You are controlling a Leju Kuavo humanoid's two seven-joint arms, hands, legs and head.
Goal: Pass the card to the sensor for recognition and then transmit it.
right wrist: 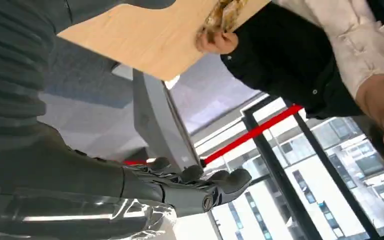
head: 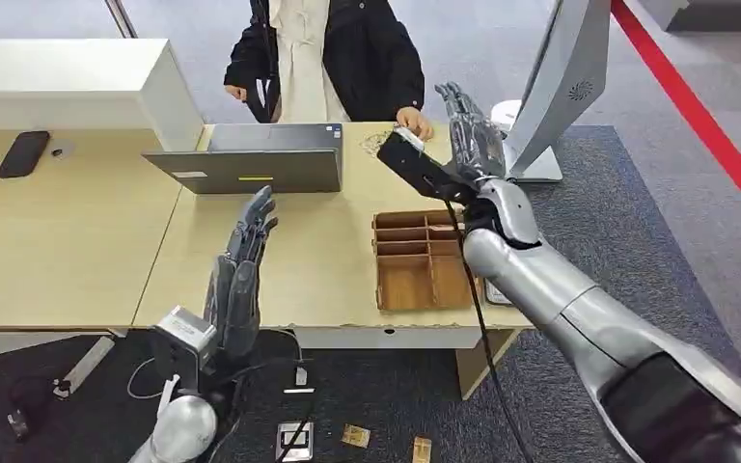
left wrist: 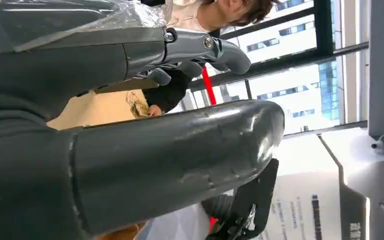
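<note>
Hands (head: 471,135) (head: 241,280) empty, fingers extended.

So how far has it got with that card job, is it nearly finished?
Nearly, it seems. The robot's right hand is raised with fingers straight and holds nothing. A small patterned card lies beside the person's hand on the table, so the handover looks done. Whether the tilted grey sensor stand read it cannot be told. The left hand is open. Probably only pulling the arm back is left.
</note>
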